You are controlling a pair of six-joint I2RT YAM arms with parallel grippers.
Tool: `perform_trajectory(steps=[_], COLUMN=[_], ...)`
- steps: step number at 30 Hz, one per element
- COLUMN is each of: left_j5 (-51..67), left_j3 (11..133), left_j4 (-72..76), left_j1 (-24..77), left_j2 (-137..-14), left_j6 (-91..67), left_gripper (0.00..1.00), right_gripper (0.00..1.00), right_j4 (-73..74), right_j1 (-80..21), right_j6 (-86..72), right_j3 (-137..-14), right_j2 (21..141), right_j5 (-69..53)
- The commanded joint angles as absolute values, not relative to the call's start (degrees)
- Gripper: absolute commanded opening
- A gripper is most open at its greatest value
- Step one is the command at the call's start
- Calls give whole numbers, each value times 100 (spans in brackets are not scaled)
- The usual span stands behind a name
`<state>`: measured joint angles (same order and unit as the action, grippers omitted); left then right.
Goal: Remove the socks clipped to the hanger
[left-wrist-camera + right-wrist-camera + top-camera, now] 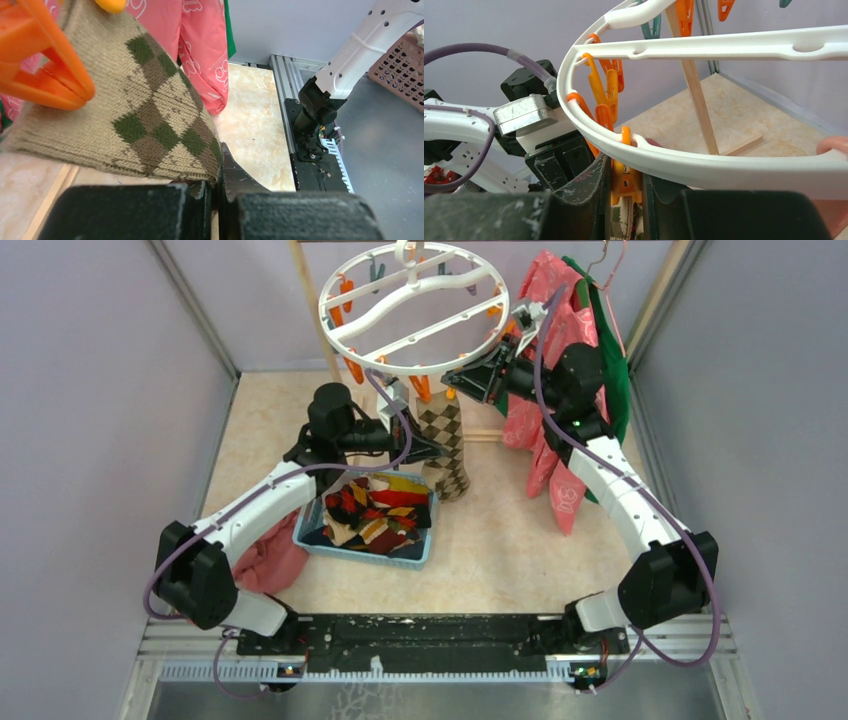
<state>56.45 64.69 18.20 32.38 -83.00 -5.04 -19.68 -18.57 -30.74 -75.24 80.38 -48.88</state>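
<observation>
Right wrist: right end effector (623, 164) pinching orange clip (624, 184); sock (623, 223) mostly hidden.

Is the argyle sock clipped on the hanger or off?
Clipped on: the argyle sock hangs from an orange clip under the hanger.

A: How is the light from overhead?
B: Bright, even and diffuse. Only soft shadows lie under the arms on the table (520, 530), and there's no glare.
A: And the wrist views?
B: Left: the argyle sock (150, 115) knit is sharp; the loose orange clip (45, 70) and left gripper (216, 187) blur against the lens. Right: the hanger (724, 167) rim looks soft and bowed, the right gripper (625, 172) is dark, the pinched clip (623, 192) bright
</observation>
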Motion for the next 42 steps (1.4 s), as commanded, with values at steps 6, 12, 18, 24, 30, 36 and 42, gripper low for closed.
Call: perform_trajectory(steps=[6,12,18,24,30,36,42], left_j5=[5957,5461,4503,3401,2567,2194,1604], left_j3=[6700,7255,7849,7920,7147,6687,6349], left_j4=[-45,-3106,-5020,-5620,-4793,-4207,-4107], left_j1=[3267,3261,3261,3261,3327,3528,3700], left_j2=[-7898,-7509,-7014,-6710,-6820,-7359,-8066], left_j6=[1463,4197,5325,5512,5503,5565,5530], left_gripper=[0,0,0,0,0,0,1], right_gripper=[0,1,6,10,14,22,27], right_j4=[-2207,-2072,-1952,-1866,-1845,-1691,-1639], right_j1=[-1750,-1736,-1691,-1652,-1655,-1652,-1652], right_j6=[-3126,-2936,-2730,-2559,-2398,-2205,-2163], right_j3=[-7596,-7531,-7409,-7268,-7127,-7075,-7070], right_j2=[7871,7804,7712,7606,7544,7481,7471], right_j5=[-4825,-4848,-4906,-4947,-4971,-4959,-4956])
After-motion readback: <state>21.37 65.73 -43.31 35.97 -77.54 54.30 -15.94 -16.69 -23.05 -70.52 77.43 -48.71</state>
